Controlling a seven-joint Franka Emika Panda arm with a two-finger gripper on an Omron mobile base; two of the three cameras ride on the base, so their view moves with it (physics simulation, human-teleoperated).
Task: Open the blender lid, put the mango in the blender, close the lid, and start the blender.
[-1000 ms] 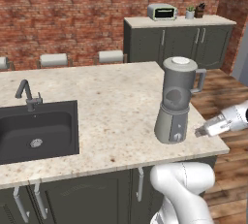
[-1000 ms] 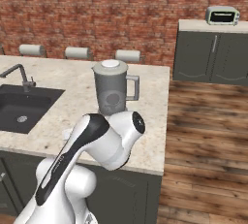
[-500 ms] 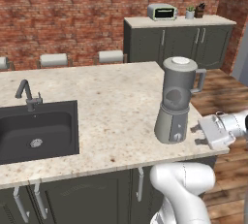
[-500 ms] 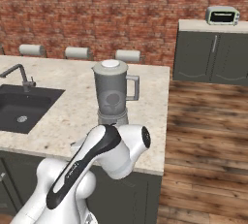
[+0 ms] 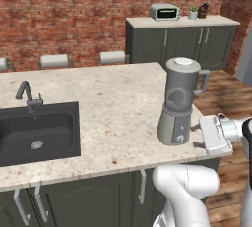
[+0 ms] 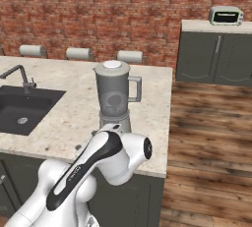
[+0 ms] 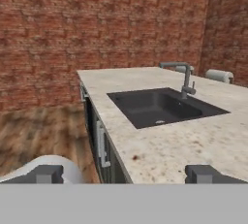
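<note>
With its fingers spread apart, the claw [image 7: 124, 173] is hanging low beside the blender [image 5: 179, 103], so it should be staying low and lining up with the knob on the front of the blender base.

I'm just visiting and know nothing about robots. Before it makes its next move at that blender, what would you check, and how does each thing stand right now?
1. Lid closed: ok. The blender lid sits flat on top of the blender.
2. Mango inside: cannot tell. The smoky jar shows a dark rounded shape, but no clear red fruit.
3. Blender stable: ok. It stands upright on the counter, near the right end.
4. Tool ready: ok. The tool is open and holds nothing, to the right of the blender base.
5. Tool aimed at the front knob: not ok. The hand view faces along the counter toward the sink.
</note>
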